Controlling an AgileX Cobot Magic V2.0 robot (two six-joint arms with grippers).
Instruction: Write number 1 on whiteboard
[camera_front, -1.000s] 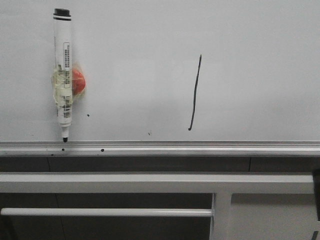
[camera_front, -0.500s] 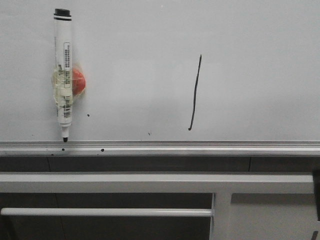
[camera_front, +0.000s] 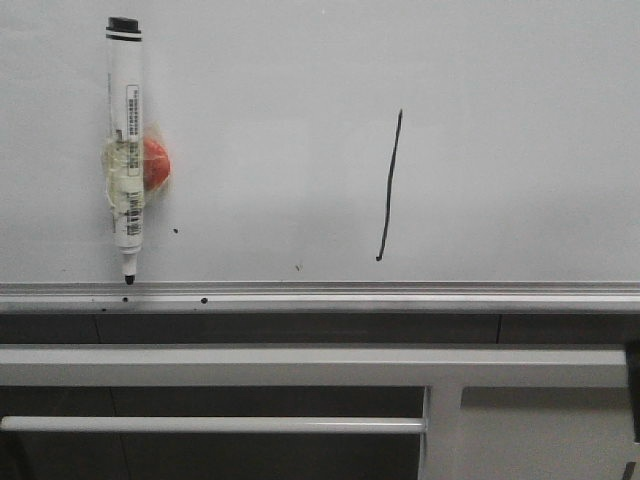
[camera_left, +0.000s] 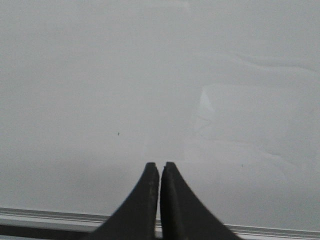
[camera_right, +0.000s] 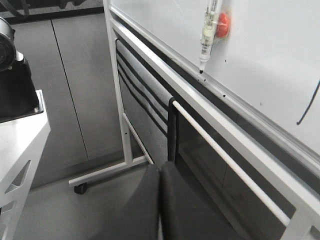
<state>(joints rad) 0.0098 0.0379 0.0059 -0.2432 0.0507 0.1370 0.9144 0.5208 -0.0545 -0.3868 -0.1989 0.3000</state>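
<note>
A thin black number 1 (camera_front: 389, 187) is seen on the plain white whiteboard (camera_front: 500, 120), silver-edged; a red magnet (camera_front: 155, 163) at upper left.

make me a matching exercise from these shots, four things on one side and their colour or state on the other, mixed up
Things:
1. marker pen
2. number 1
3. magnet
4. left gripper

Colour or state:
A. red-orange, round, beside the pen's barrel
B. black fingers pressed together, holding nothing
C. thin black, slightly slanted stroke on the whiteboard
D. white barrel, hanging upright with its tip down near the silver edge rail

Right pairs: 1-D, 2-C, 3-A, 4-B
</note>
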